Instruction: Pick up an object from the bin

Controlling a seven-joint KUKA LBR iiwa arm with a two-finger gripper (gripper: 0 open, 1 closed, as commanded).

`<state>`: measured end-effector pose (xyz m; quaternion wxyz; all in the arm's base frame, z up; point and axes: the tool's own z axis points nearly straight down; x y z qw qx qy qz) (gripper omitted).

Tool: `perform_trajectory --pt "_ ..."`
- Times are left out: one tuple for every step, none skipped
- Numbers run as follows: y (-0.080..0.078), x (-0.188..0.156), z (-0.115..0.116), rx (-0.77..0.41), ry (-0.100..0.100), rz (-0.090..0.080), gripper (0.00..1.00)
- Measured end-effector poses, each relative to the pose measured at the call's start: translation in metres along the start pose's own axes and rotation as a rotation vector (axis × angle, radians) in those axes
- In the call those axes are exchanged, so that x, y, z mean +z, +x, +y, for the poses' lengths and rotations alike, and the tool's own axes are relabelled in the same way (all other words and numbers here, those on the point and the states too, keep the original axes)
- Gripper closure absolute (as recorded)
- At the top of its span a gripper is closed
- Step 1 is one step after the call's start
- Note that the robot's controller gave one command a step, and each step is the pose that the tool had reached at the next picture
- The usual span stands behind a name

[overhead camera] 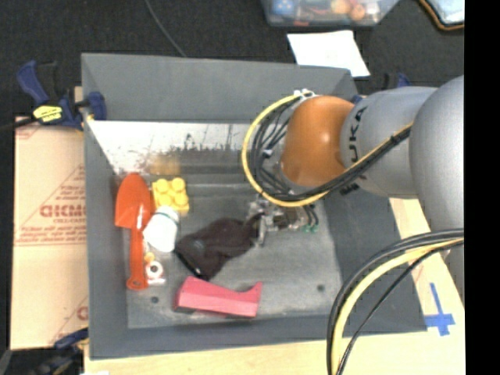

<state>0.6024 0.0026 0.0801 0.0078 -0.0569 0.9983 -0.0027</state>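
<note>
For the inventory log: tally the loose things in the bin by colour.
Orange: 1, the scoop
Yellow: 1, the studded block
White: 2, the small bottle and the small round piece
Dark brown: 1, the cloth
Pink: 1, the flat block
Total: 6

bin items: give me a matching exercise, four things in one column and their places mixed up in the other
Things:
1 orange scoop
2 yellow block
3 dark brown cloth
4 pink block

Places:
a lowest in the view
b beside the tool
c farthest left
d just above the white cap

Pairs: 1-c, 2-d, 3-b, 4-a
</note>
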Motion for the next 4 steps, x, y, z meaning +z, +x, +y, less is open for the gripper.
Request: perform_trajectory --pt "0.001 -0.007 0.0 0.0 0.0 0.001 1.0" --pt "0.001 -0.035 -0.001 0.001 0.0 0.004 1.0" --pt "-0.001 -0.056 -0.002 0.002 0.002 -0.003 1.0" --pt "-0.002 -0.073 -0.002 0.002 0.002 -0.006 1.0"
